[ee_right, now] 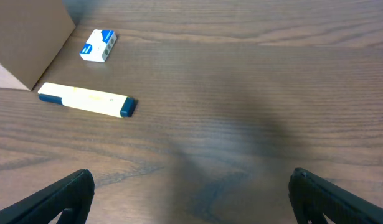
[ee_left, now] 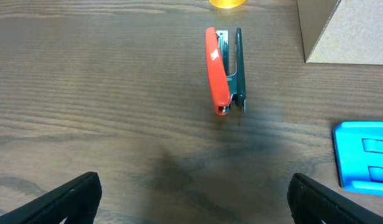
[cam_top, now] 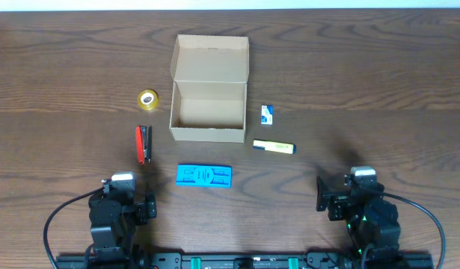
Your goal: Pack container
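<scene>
The tan cardboard container (cam_top: 209, 110) stands open and empty at the table's middle, its flap lid (cam_top: 212, 60) tilted back. A corner of it shows in the left wrist view (ee_left: 347, 31) and in the right wrist view (ee_right: 26, 37). A red and black stapler (cam_top: 143, 143) (ee_left: 223, 70) lies to its left. A yellow tape roll (cam_top: 147, 99), a blue flat plastic item (cam_top: 204, 175) (ee_left: 365, 155), a yellow highlighter (cam_top: 274, 146) (ee_right: 85, 99) and a small white-blue eraser (cam_top: 267, 114) (ee_right: 99, 46) lie around it. My left gripper (ee_left: 191, 199) and right gripper (ee_right: 191, 199) are open and empty at the near edge.
Both arm bases (cam_top: 117, 217) (cam_top: 364, 213) sit at the table's near edge, with cables looping beside them. The wooden table (cam_top: 364, 75) spreads wide to the left and right of the objects.
</scene>
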{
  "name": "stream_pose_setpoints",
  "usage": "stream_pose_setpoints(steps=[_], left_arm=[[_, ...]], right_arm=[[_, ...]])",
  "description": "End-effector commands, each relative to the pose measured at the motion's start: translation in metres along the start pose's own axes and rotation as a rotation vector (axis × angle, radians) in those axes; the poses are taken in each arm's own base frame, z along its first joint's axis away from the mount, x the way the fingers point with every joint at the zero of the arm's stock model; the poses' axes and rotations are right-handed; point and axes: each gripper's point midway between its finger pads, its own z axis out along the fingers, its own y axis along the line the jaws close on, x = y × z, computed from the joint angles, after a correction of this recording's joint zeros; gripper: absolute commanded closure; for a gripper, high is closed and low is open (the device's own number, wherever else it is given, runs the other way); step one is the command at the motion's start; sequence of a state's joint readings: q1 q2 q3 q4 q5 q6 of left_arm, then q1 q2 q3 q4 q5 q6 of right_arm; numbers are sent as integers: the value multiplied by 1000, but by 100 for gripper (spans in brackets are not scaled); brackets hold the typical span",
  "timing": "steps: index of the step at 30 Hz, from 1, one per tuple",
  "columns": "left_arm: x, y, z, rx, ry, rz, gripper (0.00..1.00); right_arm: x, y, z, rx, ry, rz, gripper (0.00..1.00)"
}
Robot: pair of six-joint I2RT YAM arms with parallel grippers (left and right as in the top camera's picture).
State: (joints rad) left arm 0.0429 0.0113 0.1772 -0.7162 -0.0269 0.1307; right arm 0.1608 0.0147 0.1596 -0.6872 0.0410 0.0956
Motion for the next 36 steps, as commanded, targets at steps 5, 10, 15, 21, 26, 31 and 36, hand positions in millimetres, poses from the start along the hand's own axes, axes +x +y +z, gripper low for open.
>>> stream_pose_setpoints(steps=[5, 10, 15, 21, 26, 31, 36], left_arm=[[5, 0, 3, -2, 11, 0, 5], [5, 0, 3, -2, 11, 0, 4], [5, 0, 3, -2, 11, 0, 5], [5, 0, 3, -2, 11, 0, 5], [5, 0, 3, -2, 11, 0, 5], [5, 0, 3, -2, 11, -1, 5], [5, 0, 3, -2, 11, -1, 5]], right_arm=[[0, 0, 0, 0, -3, 8, 1], [0, 0, 0, 0, -3, 9, 1], [0, 0, 0, 0, -3, 9, 1], [0, 0, 0, 0, -3, 9, 1], [0, 0, 0, 0, -3, 8, 1], [-1, 0, 0, -1, -8, 10, 1], [-15, 5, -4, -28, -30, 47, 1]])
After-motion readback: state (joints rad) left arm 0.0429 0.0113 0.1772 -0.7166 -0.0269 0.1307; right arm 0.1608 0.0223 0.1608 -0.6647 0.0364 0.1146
